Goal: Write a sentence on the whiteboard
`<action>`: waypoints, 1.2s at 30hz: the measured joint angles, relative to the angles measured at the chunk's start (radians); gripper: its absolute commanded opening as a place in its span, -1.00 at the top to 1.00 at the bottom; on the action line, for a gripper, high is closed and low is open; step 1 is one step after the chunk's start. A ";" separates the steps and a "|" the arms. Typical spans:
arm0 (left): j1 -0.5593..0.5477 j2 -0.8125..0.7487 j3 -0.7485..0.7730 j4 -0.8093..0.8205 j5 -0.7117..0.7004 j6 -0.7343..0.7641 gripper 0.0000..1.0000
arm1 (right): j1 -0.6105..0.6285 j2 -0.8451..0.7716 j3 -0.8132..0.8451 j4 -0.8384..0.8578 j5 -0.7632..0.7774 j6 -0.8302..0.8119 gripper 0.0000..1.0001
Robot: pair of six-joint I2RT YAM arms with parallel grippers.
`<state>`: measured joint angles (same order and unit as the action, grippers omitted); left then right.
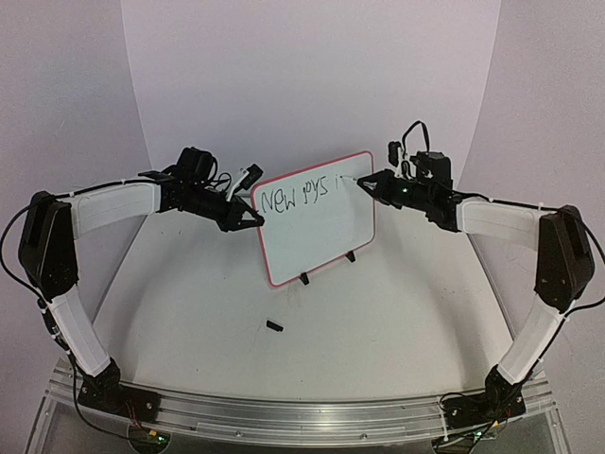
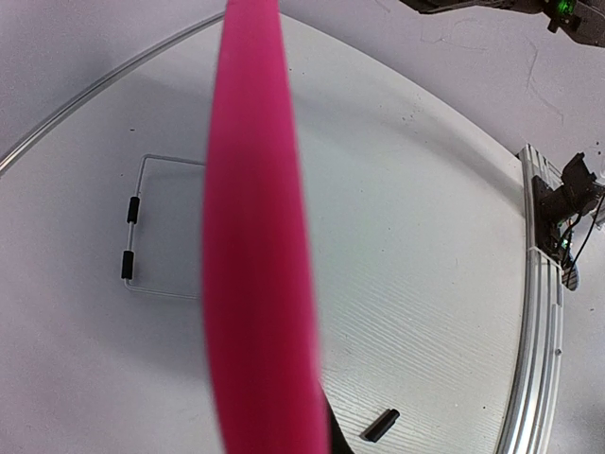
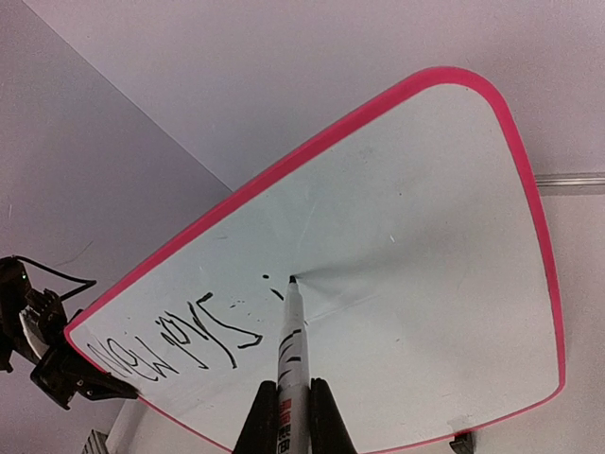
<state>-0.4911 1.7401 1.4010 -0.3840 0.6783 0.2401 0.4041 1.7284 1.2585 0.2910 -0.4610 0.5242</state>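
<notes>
Writing right of the sentence [image 1: 301, 196] on the mid-table board [image 1: 321, 241], the right claw [image 3: 285, 405] — clamped on the pen [image 3: 292, 331] — is needing light pressure, the left claw [image 1: 249, 218], grip hidden, touching its left edge.

The red-framed whiteboard [image 1: 317, 236] stands upright on black feet, the sentence [image 1: 301, 196] scrawled along its top.

The table [image 1: 397, 322] bears the standing whiteboard [image 1: 317, 236] and a small black piece [image 1: 275, 326].

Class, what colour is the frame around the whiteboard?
The whiteboard has a bright pink-red frame, clearest in the right wrist view.
</notes>
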 measured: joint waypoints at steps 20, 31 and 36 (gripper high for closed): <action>0.000 0.000 0.000 -0.001 0.000 0.000 1.00 | -0.001 0.013 -0.040 -0.005 0.000 0.000 1.00; 0.000 0.000 0.000 -0.001 0.000 0.000 1.00 | -0.001 0.013 -0.038 -0.013 0.000 0.000 1.00; 0.000 0.000 0.000 -0.001 0.000 -0.001 1.00 | -0.001 0.013 -0.006 -0.022 0.000 -0.001 1.00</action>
<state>-0.4911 1.7401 1.4010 -0.3847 0.6781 0.2396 0.4034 1.7409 1.2525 0.2692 -0.4610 0.5236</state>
